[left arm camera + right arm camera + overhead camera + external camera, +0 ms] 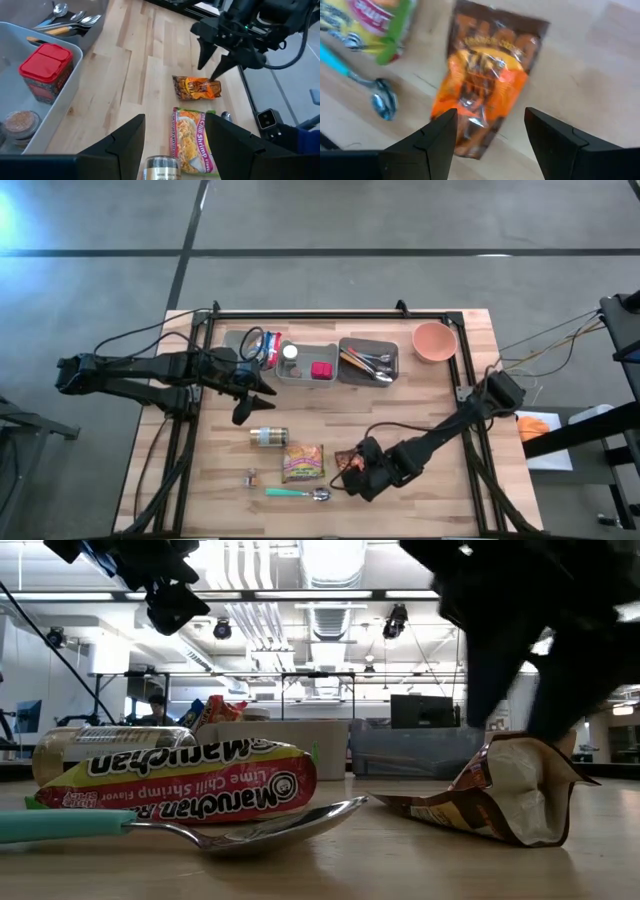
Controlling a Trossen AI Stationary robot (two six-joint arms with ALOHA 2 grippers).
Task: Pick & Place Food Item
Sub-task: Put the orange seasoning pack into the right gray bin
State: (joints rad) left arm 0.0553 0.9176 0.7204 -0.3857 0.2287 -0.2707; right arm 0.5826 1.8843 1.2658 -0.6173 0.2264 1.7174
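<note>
Your right end effector (490,137) hangs just above the orange and brown snack pouch (487,80), fingers apart on either side of it, holding nothing. The pouch lies flat on the tabletop (440,490), beside the noodle packet (303,463). Come straight down and close across its narrow width. The left end effector (175,137) waits open near the bins (300,375)

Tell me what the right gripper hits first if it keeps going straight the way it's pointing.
Most likely the orange and brown snack pouch. The right gripper points down at it with its fingers open, one to each side, and nothing shows between them and the pouch. How far above it the gripper is remains unclear.
</note>
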